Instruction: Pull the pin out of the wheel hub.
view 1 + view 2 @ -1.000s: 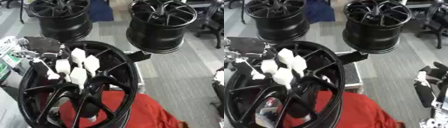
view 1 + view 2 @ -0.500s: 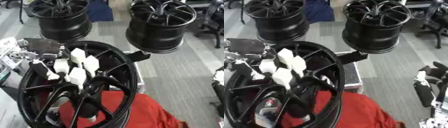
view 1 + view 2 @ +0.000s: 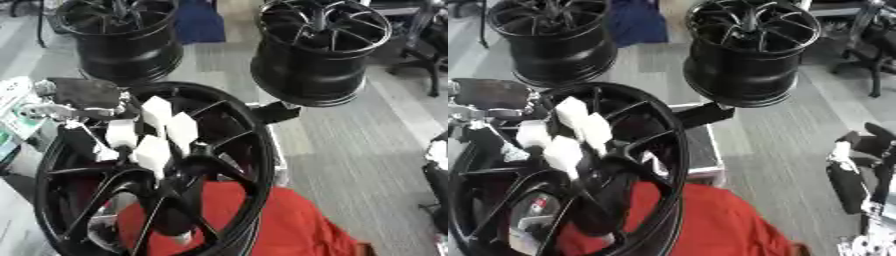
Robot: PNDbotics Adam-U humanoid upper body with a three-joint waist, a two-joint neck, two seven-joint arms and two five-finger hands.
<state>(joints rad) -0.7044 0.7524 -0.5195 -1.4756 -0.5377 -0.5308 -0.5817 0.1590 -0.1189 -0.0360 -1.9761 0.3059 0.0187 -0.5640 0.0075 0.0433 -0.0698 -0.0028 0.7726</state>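
Grey plank-patterned floor (image 3: 367, 145) runs to the far edge. Two spare black rims (image 3: 319, 47) stand on it, with blue cloth (image 3: 199, 22) between them. Possibly an office chair base (image 3: 872, 55) stands at right. Red fabric (image 3: 280, 225) lies nearest.

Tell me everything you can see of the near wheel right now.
The near wheel is glossy black, looks like metal, with thin spokes running from a dark hub to a deep rim. It stands tilted, face toward the camera, low and left in view. The left hand, white-tipped fingers bent, reaches over the spokes just above the hub. A red cloth lies under and behind its lower edge. I cannot make out a pin. Two other wheels stand apart behind it.
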